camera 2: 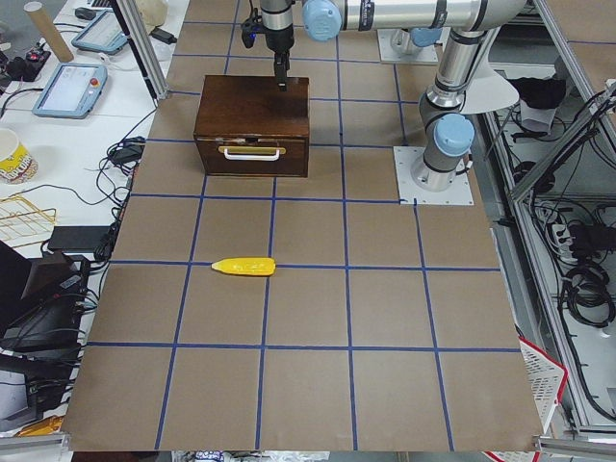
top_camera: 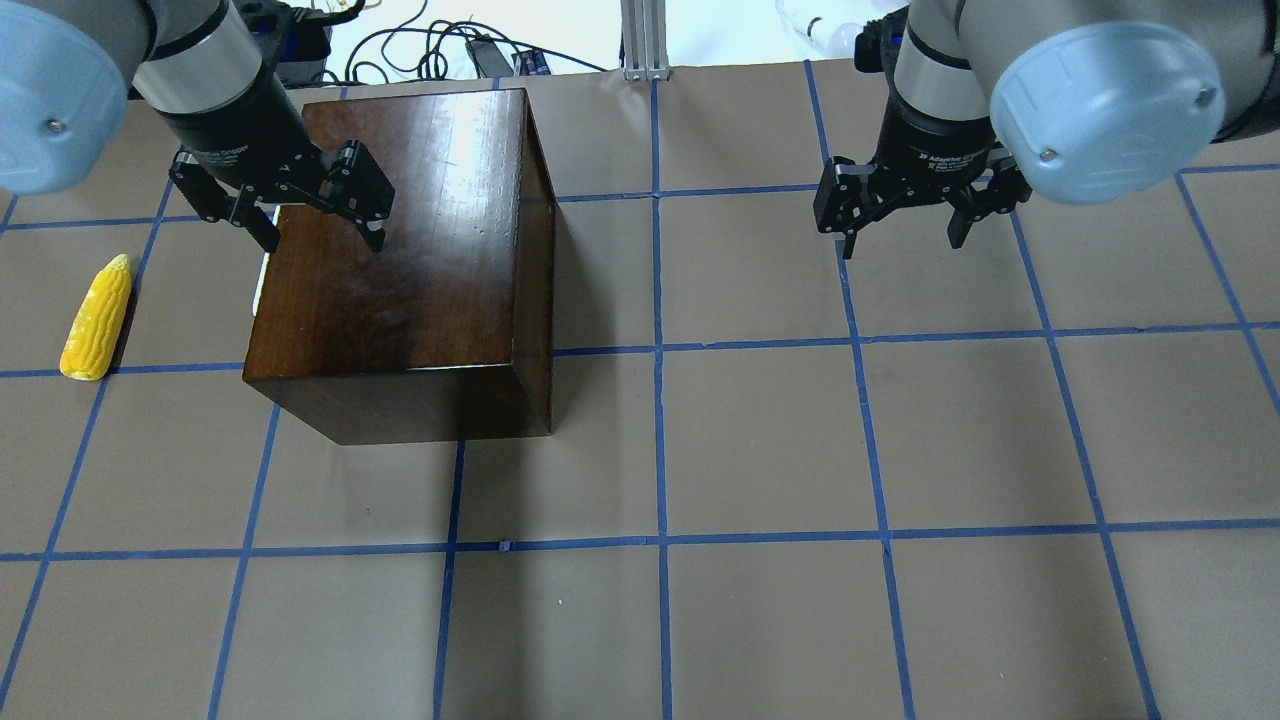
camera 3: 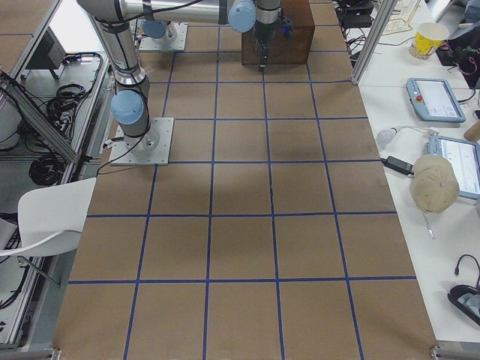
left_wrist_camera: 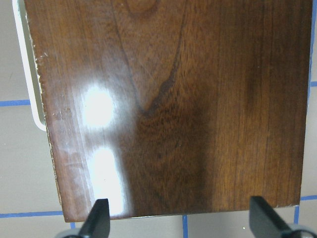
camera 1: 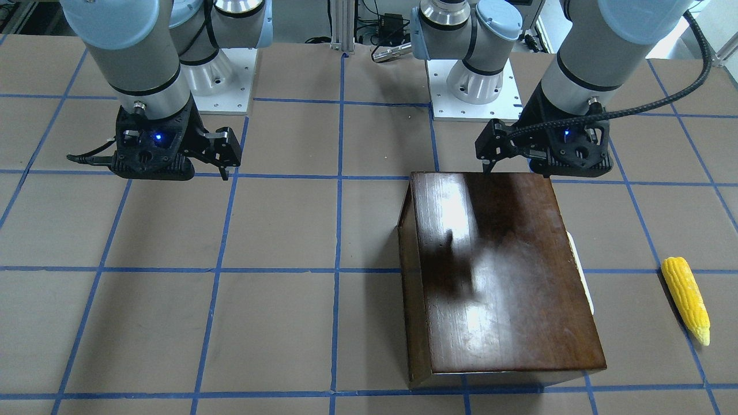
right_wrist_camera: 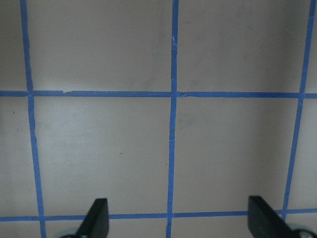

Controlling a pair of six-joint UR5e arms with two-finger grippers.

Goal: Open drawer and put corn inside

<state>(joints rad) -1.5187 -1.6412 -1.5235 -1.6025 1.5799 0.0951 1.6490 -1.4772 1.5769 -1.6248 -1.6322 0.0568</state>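
Note:
The dark-brown cabinet (top_camera: 420,250) stands on the table, and its drawer (camera 2: 252,159) is closed. The drawer's pale handle (camera 2: 252,151) faces the corn's side and also shows in the left wrist view (left_wrist_camera: 27,74). The yellow corn (top_camera: 97,318) lies on the table apart from the cabinet, on the drawer-front side, and also shows in the front view (camera 1: 686,300). My left gripper (top_camera: 322,238) is open and empty. It hovers over the cabinet top near the edge facing the arm bases. My right gripper (top_camera: 900,240) is open and empty over bare table (right_wrist_camera: 178,220), far from both.
The table (top_camera: 760,450) is brown with a blue tape grid. The arm bases (camera 1: 461,86) stand on the robot's side of the table. Side benches hold tablets (camera 2: 67,87), a cup and cables beyond the table edge.

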